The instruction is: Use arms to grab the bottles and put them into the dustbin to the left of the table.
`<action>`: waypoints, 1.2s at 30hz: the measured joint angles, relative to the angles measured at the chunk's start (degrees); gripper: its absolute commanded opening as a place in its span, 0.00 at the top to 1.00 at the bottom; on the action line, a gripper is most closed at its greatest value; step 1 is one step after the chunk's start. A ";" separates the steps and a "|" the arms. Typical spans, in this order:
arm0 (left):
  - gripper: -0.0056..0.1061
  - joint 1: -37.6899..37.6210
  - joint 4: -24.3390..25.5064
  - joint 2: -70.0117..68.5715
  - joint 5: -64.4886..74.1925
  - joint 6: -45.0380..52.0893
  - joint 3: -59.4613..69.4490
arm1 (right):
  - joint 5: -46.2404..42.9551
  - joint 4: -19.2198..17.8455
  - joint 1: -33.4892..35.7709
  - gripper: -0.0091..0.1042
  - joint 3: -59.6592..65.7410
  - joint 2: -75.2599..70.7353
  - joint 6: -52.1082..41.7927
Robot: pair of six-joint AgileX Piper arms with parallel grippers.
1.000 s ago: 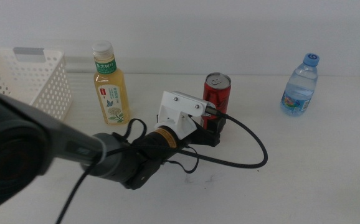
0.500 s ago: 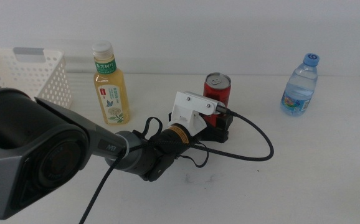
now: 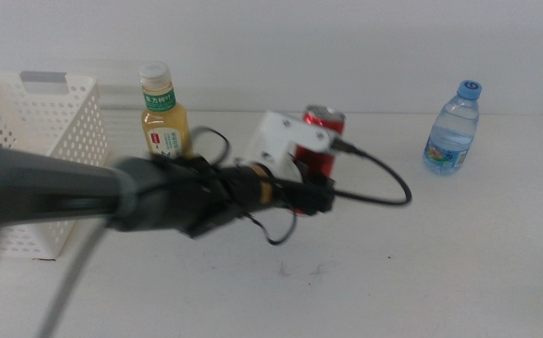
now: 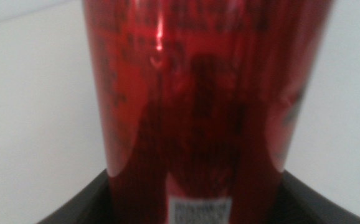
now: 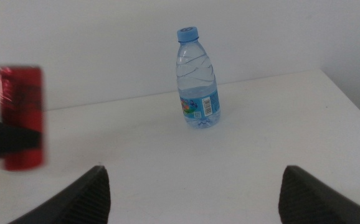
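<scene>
1. Over the last second the left arm (image 3: 159, 192) has swung up and toward the dustbin side, and the red can (image 3: 322, 141) has come off the worktop (image 3: 459, 253) with it; half a second ago it stood on the surface, now it sits higher and slightly tilted in the middle view.
2. This suggests that the grasp has taken and the carry to the dustbin (image 3: 27, 131) has begun; the first of three containers is on its way.
3. The left gripper (image 3: 314, 192) is clamped on the can: in the left wrist view the can (image 4: 205, 93) fills the space between the dark jaws.
4. The tea bottle (image 3: 165, 117) stands just behind the arm, near the dustbin.
5. The water bottle (image 5: 198, 81) stands well apart; the right gripper (image 5: 192, 196) waits spread wide, facing it.
</scene>
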 measured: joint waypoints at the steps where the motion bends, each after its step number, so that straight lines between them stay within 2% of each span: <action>1: 0.89 0.00 2.26 -3.43 3.11 -2.64 1.29 | 0.00 0.00 0.00 0.12 0.00 0.00 0.00; 4: 0.89 -0.43 6.07 -12.85 11.39 -7.63 4.71 | 0.00 0.00 0.00 0.12 0.00 0.00 0.00; 8: 0.89 -1.64 6.18 -23.72 27.64 -8.36 6.31 | 0.00 0.00 0.00 0.12 0.00 0.00 0.00; 11: 0.89 -0.37 1.24 -29.57 40.44 -2.39 4.23 | 0.00 0.00 0.00 0.12 0.00 0.00 0.00; 14: 0.89 4.91 -7.24 -32.30 53.41 8.44 -1.69 | 0.00 0.00 0.00 0.12 0.00 0.00 0.00; 16: 0.89 10.80 -12.42 -32.32 60.98 16.65 -6.53 | 0.00 0.00 0.00 0.12 0.00 0.00 0.00; 19: 0.89 20.98 -17.26 -31.14 68.21 26.72 -12.15 | 0.00 0.00 0.00 0.12 0.00 0.00 0.00; 23: 0.89 33.20 -21.51 -27.30 72.46 35.97 -18.15 | 0.00 0.00 0.00 0.12 0.00 0.00 0.00; 27: 0.89 43.27 -26.50 -20.68 70.07 42.29 -20.32 | 0.00 0.00 0.00 0.12 0.00 0.00 0.00; 32: 0.88 47.62 -29.36 -12.21 68.24 45.03 -20.40 | 0.00 0.00 0.00 0.12 0.00 0.00 0.00; 36: 0.76 48.47 -29.59 -6.41 67.50 46.01 -20.40 | 0.00 0.00 0.00 0.12 0.00 0.00 0.00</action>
